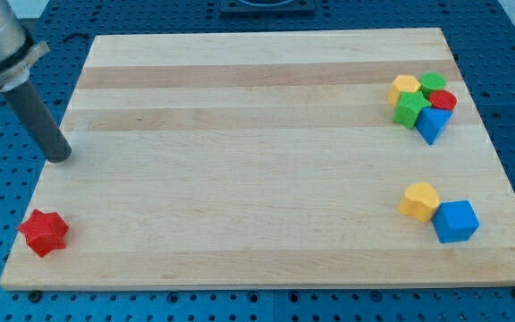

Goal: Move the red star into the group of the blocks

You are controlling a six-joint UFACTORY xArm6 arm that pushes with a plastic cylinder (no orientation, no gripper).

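A red star [43, 233] sits at the bottom-left corner of a pale wooden board [257, 152], right at the board's left edge and well apart from every other block. The star is squat and roughly as wide as it is tall, so no long axis can be made out; its points spread evenly outward, and no single heading can be told from this view. Above it, near the board's left edge, my tip [60, 158] rests at the end of a dark rod [38, 116] that slants down from the view's top-left corner; the tip is clear of the star, touching no block, and the rod is a plain pusher with nothing to open or close. Across the board, at the view's top right, five blocks huddle together: a yellow block [405, 87], a green cylinder [433, 82], a red cylinder [443, 100], a green block [409, 108] and a blue block [432, 123], each touching a neighbour. Lower on the right side, a yellow heart-like block [419, 200] and a blue cube [456, 221] sit just beside each other, apart from the cluster above.
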